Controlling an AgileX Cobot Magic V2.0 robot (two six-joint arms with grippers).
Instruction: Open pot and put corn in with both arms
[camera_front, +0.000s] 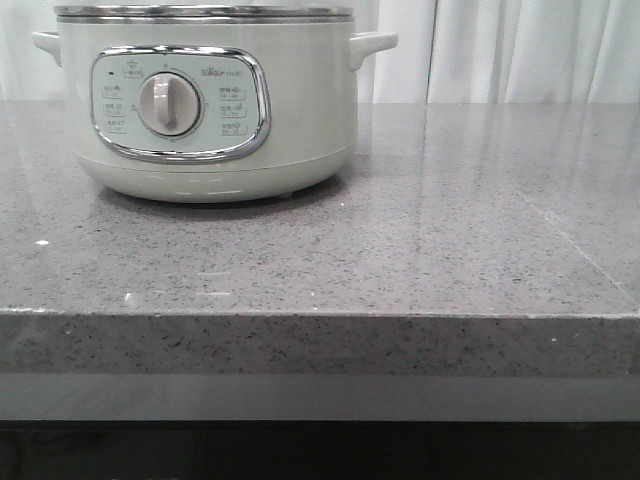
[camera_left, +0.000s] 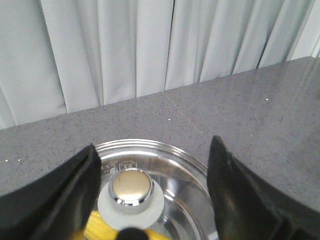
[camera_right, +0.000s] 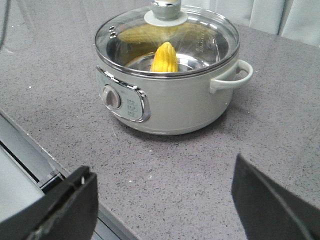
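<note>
Left gripper (camera_left: 155, 200): jaws standing wide apart, still approaching the lid knob (camera_left: 131, 186) with nothing between the fingers; the dark fingers are not yet around the knob.
Right gripper (camera_right: 162, 200): jaws spread apart and holding nothing, hovering over bare bench well apart from the pot (camera_right: 167, 95), nearer the bench's front edge.
Lid (camera_right: 200, 47): sitting closed on the pot, glass with a steel rim; it is looking rigid, smooth and breakable, so I judge the knob to be the only sensible hold, since the polished chrome cap may be slippery and the pale collar under it gives better purchase.
Corn cob (camera_right: 165, 57): already lying inside the pot under the lid, its yellow tip showing through the glass; it is looking light and firm, with a ridged kernel surface that should grip easily across its middle.
Pot body: probably heavy and stable, unlikely to slide when the lid is lifted; its two side handles (camera_right: 232, 75) are projecting clear.
Pot position: standing toward the back left of the bench in the front view, control panel (camera_front: 180, 103) and dial (camera_front: 168, 103) facing the front edge.
Bench (camera_front: 400, 260): grey speckled stone, glossy and reflecting light, probably slick under anything set down.
Room: pale pleated curtains (camera_front: 520, 50) are hanging behind the back edge.
</note>
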